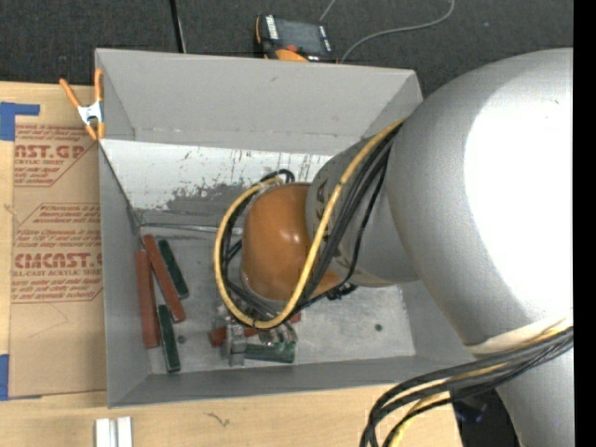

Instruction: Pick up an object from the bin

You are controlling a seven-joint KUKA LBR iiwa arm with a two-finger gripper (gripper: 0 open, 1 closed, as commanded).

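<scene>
My gripper (244, 341) sits low over the bin's front floor, just under the arm's orange cover. A small green thing (282, 350) lies right beside it on the right, and a small red piece (216, 338) touches or nearly touches its left side. What lies directly beneath the gripper is hidden. Left of it, a dark green bar (168, 339) lies on the floor.
Along the bin's left wall lie a long red-brown bar (146, 298), an orange-red bar (166, 283) and a second dark green bar (173, 267). The arm and its cables cover the bin's middle and right. The front wall is close in front of the gripper.
</scene>
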